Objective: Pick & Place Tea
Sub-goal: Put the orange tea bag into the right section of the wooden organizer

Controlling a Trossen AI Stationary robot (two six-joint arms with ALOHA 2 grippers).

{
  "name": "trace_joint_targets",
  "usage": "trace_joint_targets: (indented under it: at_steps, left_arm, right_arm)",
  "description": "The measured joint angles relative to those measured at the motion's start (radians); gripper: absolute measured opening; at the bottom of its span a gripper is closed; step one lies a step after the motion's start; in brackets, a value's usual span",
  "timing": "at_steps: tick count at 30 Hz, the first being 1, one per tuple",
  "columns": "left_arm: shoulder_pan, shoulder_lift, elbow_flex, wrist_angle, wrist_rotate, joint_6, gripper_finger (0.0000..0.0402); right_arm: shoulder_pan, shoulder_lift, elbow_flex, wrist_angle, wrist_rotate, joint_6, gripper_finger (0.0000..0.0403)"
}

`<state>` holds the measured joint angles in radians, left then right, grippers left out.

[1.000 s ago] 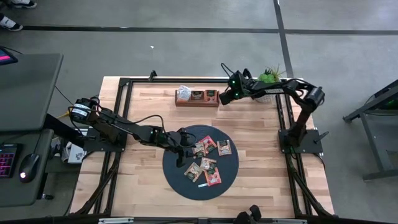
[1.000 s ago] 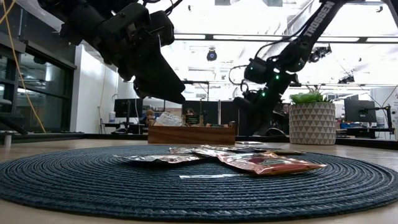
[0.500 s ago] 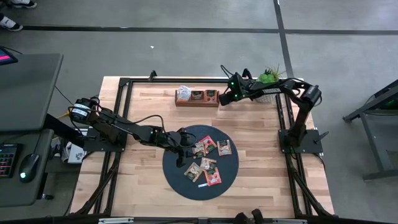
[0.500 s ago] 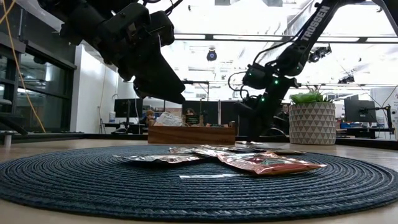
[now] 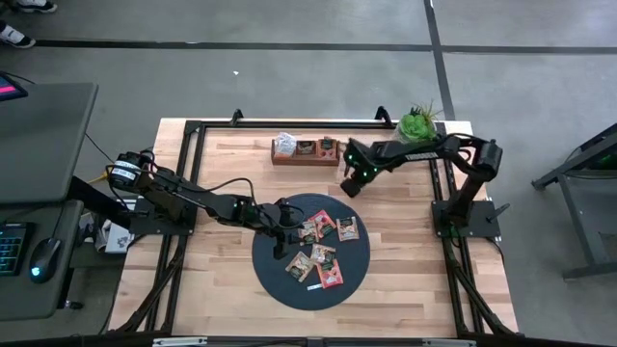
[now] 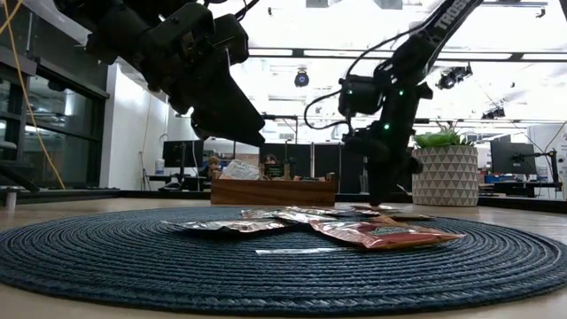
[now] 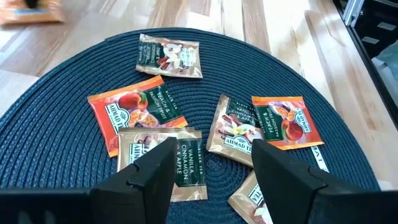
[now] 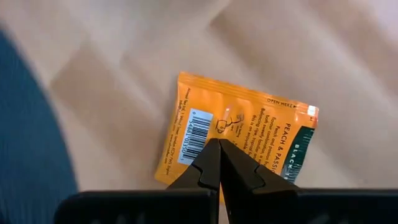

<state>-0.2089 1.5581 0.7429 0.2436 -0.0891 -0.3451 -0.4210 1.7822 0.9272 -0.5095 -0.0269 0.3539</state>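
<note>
Right gripper (image 8: pixel 219 163) seen pinched together on orange sachet (image 8: pixel 239 134), over wood just beside dark mat (image 8: pixel 25 137). Left gripper (image 7: pixel 211 171) held apart over sachets (image 7: pixel 186 130) scattered on mat.

orange tea sachet (image 8: pixel 239 134), dark blue woven mat (image 5: pixel 275 262)

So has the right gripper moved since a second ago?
Yes. In the high view the right gripper has swung away from the wooden tray at the table's far edge, toward the dark round mat, shut on an orange sachet.
</note>
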Motion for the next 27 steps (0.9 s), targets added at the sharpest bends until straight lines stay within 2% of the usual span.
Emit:
trace_joint_targets:
  at_steps: [5, 13, 17, 23, 27]
  left_arm:
    - [0.000, 0.000, 0.000, 0.037, 0.017, 0.040, 0.0206]
    - [0.000, 0.000, 0.000, 0.061, 0.028, 0.060, 0.0206]
    - [0.000, 0.000, 0.000, 0.061, 0.034, 0.073, 0.0206]
    - [0.000, 0.000, 0.000, 0.061, 0.040, 0.087, 0.0206]
    - [0.000, 0.000, 0.000, 0.061, 0.040, 0.087, 0.0206]
  right_arm:
    - [0.081, -0.019, -0.001, -0.107, 0.045, -0.064, 0.0000]
    - [0.168, -0.037, -0.003, -0.294, 0.035, -0.227, 0.0000]
    - [0.189, -0.040, -0.005, -0.315, 0.046, -0.263, 0.0000]
    - [0.189, -0.128, -0.016, -0.332, 0.043, -0.197, 0.0000]
    - [0.184, -0.261, -0.011, -0.356, 0.026, -0.029, 0.0000]
